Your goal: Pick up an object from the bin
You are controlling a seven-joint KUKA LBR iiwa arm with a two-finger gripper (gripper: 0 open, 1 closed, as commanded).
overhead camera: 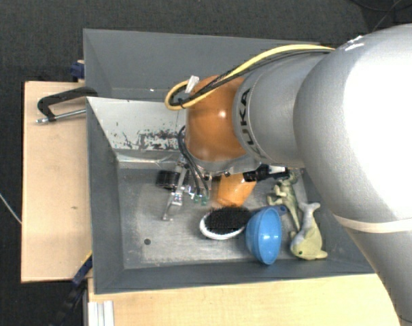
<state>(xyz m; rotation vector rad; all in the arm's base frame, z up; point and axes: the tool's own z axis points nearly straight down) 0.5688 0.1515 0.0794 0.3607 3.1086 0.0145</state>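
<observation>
1. You are looking down into a grey metal bin (105,250). Every place below is given from one landmark: the black oval hairbrush (224,223), with its white rim, lying bristles-up on the floor near the bin's front wall.
2. The big silver robot arm (342,114) comes in from the right and covers the space above and to the right of the hairbrush.
3. The arm's wrist, directly above the hairbrush, wears a rounded orange cover (213,124). A yellow cable (260,58) loops over the cover's top.
4. The gripper (181,194) hangs below that cover, just up and to the left of the hairbrush, over bare grey floor. It is close to the brush but apart from it.
5. You cannot tell from this view whether the gripper is open or closed.
6. The hairbrush is the loose thing nearest the gripper.
7. A blue egg-shaped plastic shell (264,236) lies just right of the hairbrush, touching its edge.
8. A pale yellow soft fish-shaped toy (308,240) lies right of the blue shell, by the bin's right wall.
9. A small beige figure (285,194) sits up and to the right of the hairbrush, partly under the arm.
10. A rounded orange shape (233,192) shows directly above the hairbrush. You cannot tell whether it is a loose thing or part of the cover.
</observation>
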